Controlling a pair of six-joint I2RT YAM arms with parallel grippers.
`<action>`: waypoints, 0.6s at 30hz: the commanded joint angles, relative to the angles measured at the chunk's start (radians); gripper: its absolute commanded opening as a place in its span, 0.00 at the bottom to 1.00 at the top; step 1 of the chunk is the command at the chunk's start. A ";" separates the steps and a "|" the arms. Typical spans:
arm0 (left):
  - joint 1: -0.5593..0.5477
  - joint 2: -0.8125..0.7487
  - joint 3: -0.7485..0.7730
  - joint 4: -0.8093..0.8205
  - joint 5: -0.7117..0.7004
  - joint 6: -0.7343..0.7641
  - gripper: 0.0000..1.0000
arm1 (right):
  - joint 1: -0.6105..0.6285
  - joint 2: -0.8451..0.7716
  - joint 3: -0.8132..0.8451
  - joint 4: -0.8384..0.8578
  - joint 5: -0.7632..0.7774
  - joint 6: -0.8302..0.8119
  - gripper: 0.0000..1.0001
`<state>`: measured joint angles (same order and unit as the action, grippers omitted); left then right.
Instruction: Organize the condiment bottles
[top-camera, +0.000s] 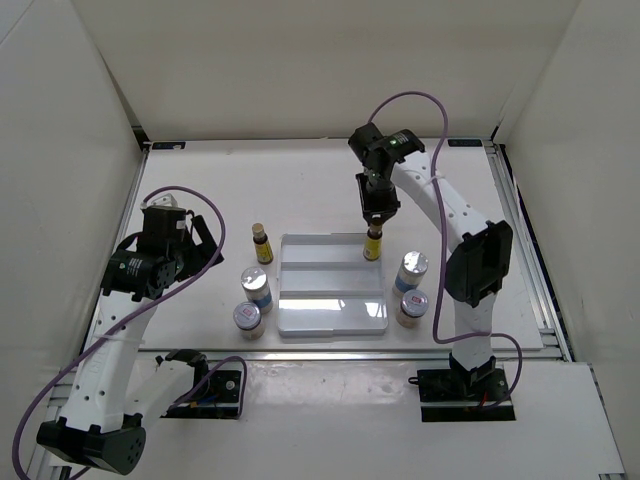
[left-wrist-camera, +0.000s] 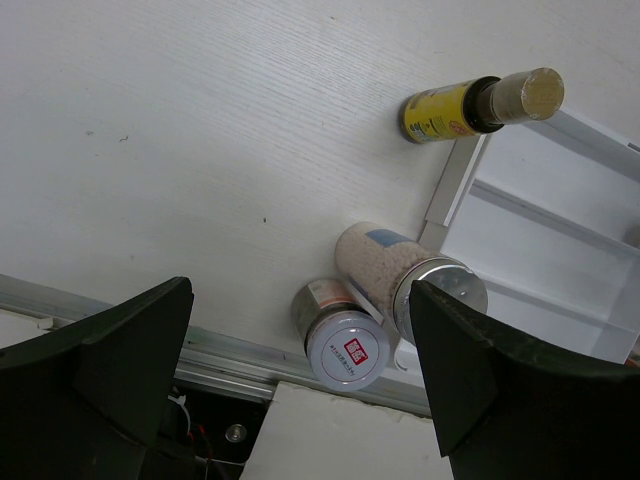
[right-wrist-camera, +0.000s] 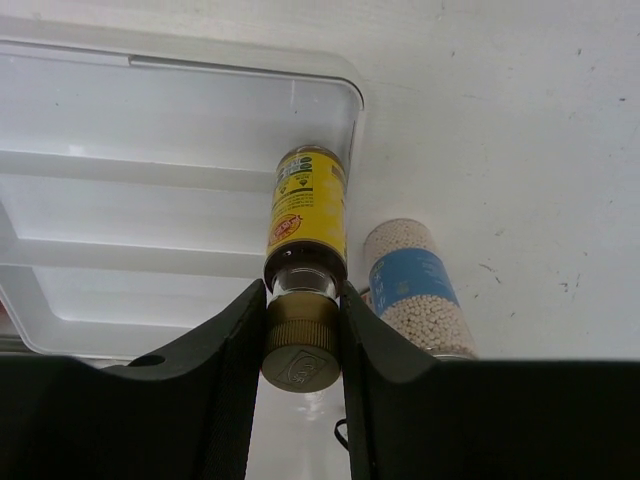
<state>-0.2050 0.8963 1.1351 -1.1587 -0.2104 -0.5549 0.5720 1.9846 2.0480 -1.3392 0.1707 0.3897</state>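
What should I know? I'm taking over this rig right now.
Left gripper: open, empty.
Right gripper: shut on the held amber bottle by its cap, at the white stepped rack's far right corner.
Left of rack on the table: second amber bottle, left blue-label bottle, left red-label bottle.
Right of rack: right blue-label bottle, right red-label bottle.
Done: nothing released on the rack.
Left: place all six.

The blue-label bottle has its lid hidden behind the right gripper at five o'clock. The rack is cut off at nine o'clock.
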 joint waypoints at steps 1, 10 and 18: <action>-0.004 -0.011 -0.003 0.004 -0.018 -0.002 1.00 | 0.002 0.002 0.080 -0.118 0.030 0.011 0.00; -0.004 -0.011 -0.003 0.004 -0.018 -0.002 1.00 | 0.002 0.052 0.087 -0.109 0.030 0.011 0.00; -0.004 -0.011 -0.003 0.004 -0.018 -0.002 1.00 | 0.002 0.083 0.023 -0.045 0.001 0.011 0.00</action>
<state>-0.2050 0.8963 1.1351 -1.1587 -0.2104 -0.5549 0.5720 2.0708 2.0697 -1.3350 0.1783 0.3901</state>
